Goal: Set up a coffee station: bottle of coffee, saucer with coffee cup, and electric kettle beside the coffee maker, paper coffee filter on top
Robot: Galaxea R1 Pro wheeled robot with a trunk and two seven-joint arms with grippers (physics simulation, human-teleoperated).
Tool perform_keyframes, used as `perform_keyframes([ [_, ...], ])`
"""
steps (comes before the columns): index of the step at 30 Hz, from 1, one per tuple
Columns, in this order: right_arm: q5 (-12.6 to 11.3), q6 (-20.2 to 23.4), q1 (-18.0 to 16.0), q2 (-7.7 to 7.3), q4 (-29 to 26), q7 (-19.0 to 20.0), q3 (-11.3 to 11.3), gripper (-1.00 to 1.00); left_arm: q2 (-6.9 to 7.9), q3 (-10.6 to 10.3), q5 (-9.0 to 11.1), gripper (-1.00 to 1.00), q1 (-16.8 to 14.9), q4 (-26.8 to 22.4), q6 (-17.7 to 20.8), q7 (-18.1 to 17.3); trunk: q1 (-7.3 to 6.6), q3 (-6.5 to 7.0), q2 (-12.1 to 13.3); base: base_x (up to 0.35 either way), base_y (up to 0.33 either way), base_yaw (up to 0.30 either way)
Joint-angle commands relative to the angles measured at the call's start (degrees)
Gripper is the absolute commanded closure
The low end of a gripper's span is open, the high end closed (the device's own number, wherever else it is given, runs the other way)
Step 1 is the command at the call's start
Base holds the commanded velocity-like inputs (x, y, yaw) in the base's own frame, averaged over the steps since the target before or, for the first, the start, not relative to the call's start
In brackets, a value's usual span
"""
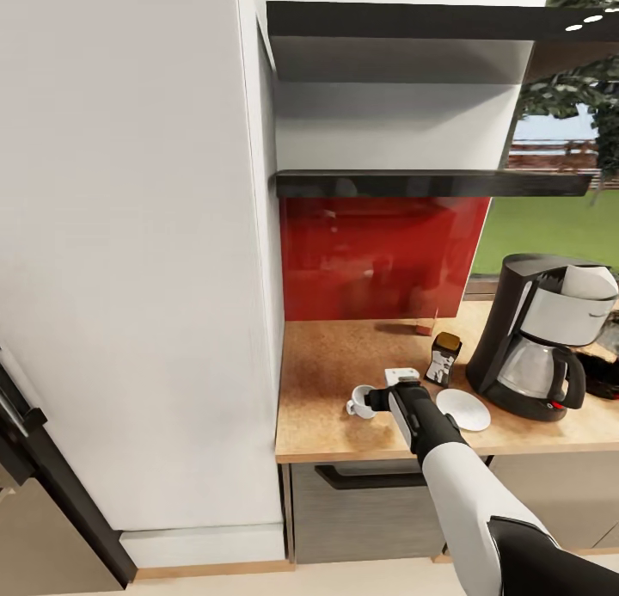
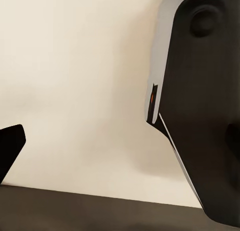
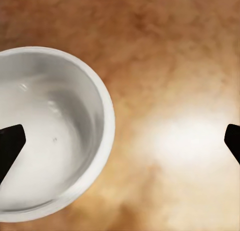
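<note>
One jaw tip over coffee cup [image 3: 47, 131].

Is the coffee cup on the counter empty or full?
Empty. The right wrist view looks into the coffee cup and shows its bare white inside, with no liquid.

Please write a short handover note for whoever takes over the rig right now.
Right gripper: open, poised over the coffee cup, holding nothing.
Left gripper: fingertip seen before a pale wall; state unclear.
On the countertop: coffee maker, bottle of coffee beside it, saucer in front of it, cup apart from the saucer.
Done: coffee maker, bottle and saucer placed.
Left: cup onto saucer. Paper filter and kettle: I can't confirm either.
</note>
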Motion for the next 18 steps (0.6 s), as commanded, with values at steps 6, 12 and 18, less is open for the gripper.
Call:
perform_keyframes([
  [6, 0.1, 0.2, -0.1, 0.07, 0.4, 0.0, -0.3, -1.00, -0.01, 0.5, -0.4, -1.00, -0.1, -0.1, 0.2, -0.3, 0.04, -0.13, -0.1, 0.000, 0.000, 0.000],
  [12, 0.1, 0.2, -0.1, 0.07, 2.3, 0.0, -0.4, -1.00, -0.01, 0.5, -0.4, -1.00, -0.1, -0.1, 0.2, -0.3, 0.04, -0.13, -0.1, 0.000, 0.000, 0.000],
  [18, 0.1, 0.2, -0.1, 0.07, 2.5, 0.0, -0.4, -1.00, 0.00, 0.5, -0.4, -1.00, -0.1, -0.1, 0.2, -0.3, 0.04, -0.13, -0.1, 0.000, 0.000, 0.000],
])
